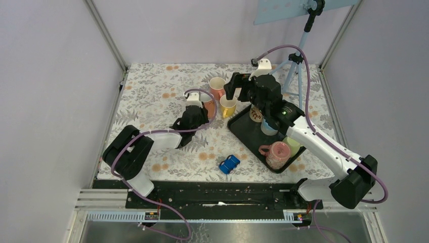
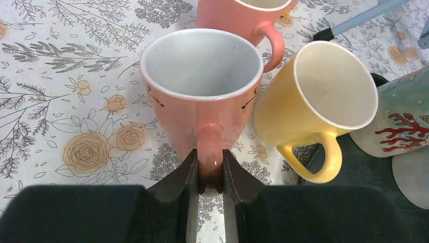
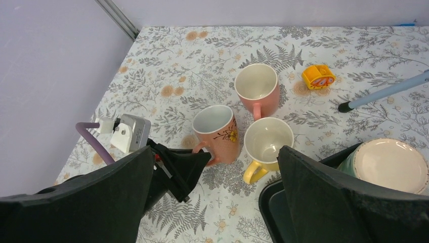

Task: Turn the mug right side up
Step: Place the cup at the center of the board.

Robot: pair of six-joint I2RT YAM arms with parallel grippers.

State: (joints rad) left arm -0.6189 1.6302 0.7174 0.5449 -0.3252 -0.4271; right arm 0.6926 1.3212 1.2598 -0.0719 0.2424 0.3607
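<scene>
**Mug is mouth-up, but the neighbours are crowding it**

Here's the left claw (image 2: 209, 174), narrow, pinching the handle (image 2: 209, 147) of the flowered pink mug (image 2: 202, 96). The mug sits just left of centre in the overhead view, mouth up and apparently standing on the tabletop (image 1: 152, 96), though I can't tell whether its base is fully down.

The danger sits on its right. The yellow mug (image 2: 318, 101) is just beside it, and a second pink mug (image 2: 243, 17) stands close behind. A letting-go that twists or drags the handle could knock the flowered mug into either one, or tip it back over. A handle is a thin hold, so the mug could also swivel in the grip.

The right claw (image 1: 239, 87) hangs wide and empty above the yellow mug and the tray (image 1: 243, 132) corner, so rising straight up looks cramped.

The open room is toward the left and lower left of the frame, with bare cloth there. The blue toy car (image 1: 229, 164) lies well apart, lower centre.
</scene>
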